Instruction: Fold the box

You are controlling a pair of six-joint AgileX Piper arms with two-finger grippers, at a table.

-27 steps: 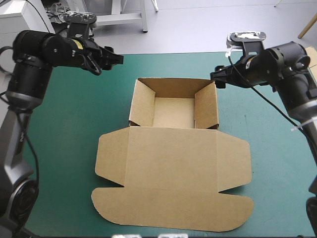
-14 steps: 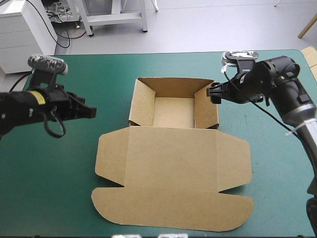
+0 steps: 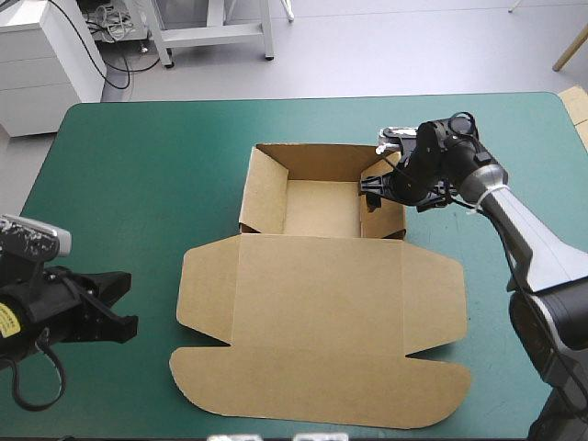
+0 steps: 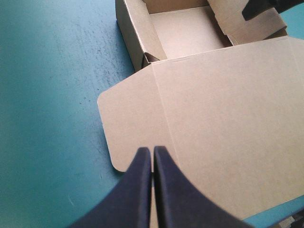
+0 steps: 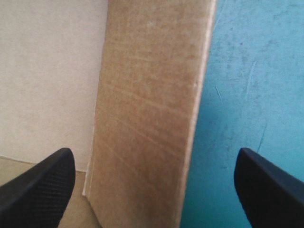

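The brown box [image 3: 322, 312] lies as an open tray [image 3: 322, 209] with its lid flat toward the near edge. My left gripper [image 3: 127, 305] hovers high at the near left. It is shut, and its tip [image 4: 152, 149] sits over the edge of the lid's left flap [image 4: 133, 118] with nothing in it. My right gripper [image 3: 372, 191] stands open astride the tray's right wall [image 5: 152, 95]. One finger [image 5: 42, 185] is over the inside, the other [image 5: 270, 185] over the table. The right gripper's fingers [image 4: 259, 7] also show beyond the tray in the left wrist view.
Teal-green cover [image 3: 138, 184] stretches wide to the left of the box, with a narrower strip [image 3: 514, 165] to its right under my right arm. The lid's rounded front flap [image 3: 322, 400] reaches close to the table's near edge.
My left arm swung from the far left down to the near-left corner and its fingers shut. My right gripper came down over the tray's right wall.
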